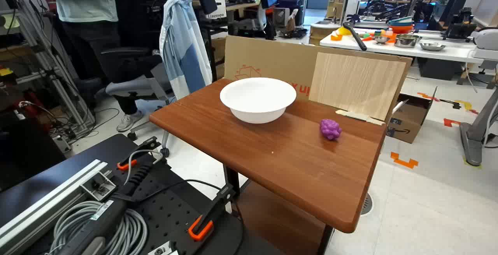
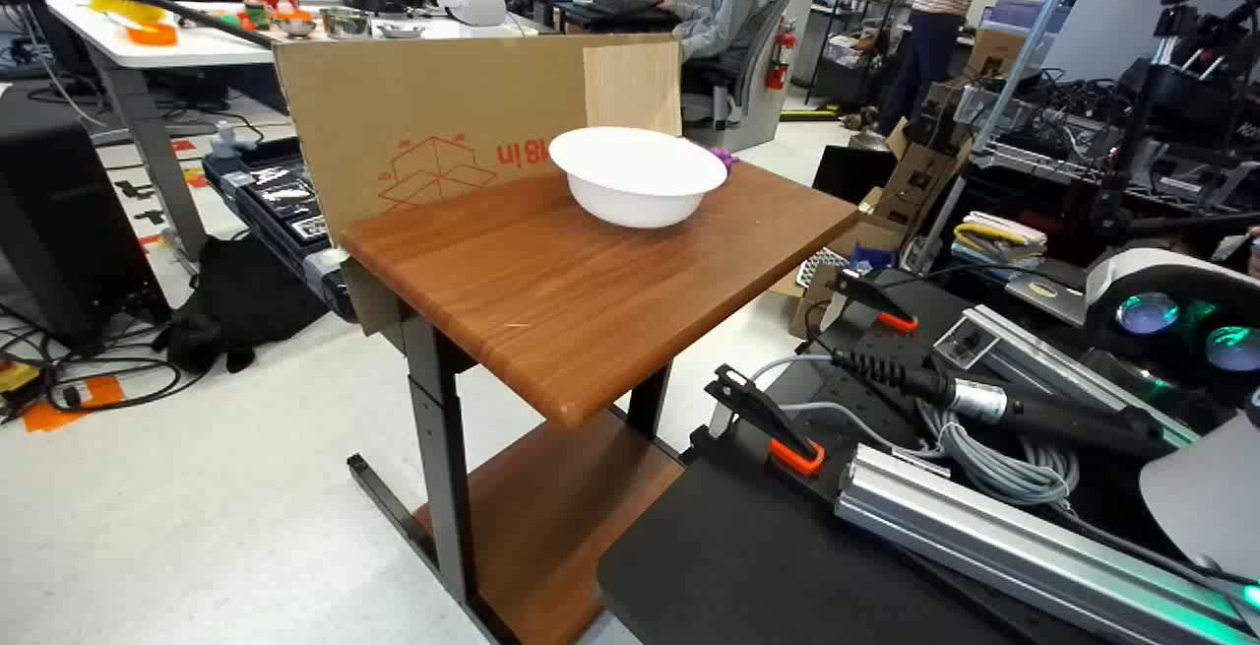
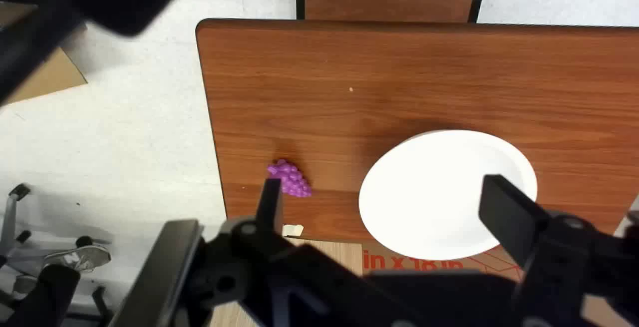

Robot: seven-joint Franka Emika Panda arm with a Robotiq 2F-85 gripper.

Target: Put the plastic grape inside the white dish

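Observation:
The purple bumpy plastic grape [image 1: 330, 129] lies on the brown table, apart from the dish. In an exterior view the grape [image 2: 725, 159] is mostly hidden behind the dish. The wide white dish [image 1: 258, 101] stands upright on the table near the cardboard; it also shows in an exterior view [image 2: 638, 177]. In the wrist view my gripper [image 3: 382, 181] is open with nothing between its fingers, high above the table. Its left finger overlaps the edge of the grape [image 3: 294, 179] and its right finger overlaps the dish [image 3: 434, 202]. The gripper is at the top edge of both exterior views.
The brown table [image 1: 288, 169] has a cardboard sheet [image 2: 413, 113] standing along its back edge, with a light wood panel [image 1: 354, 83] against it. A black bench [image 1: 171, 204] with cables, clamps and an aluminium rail stands before the table. A person [image 1: 85, 9] stands behind.

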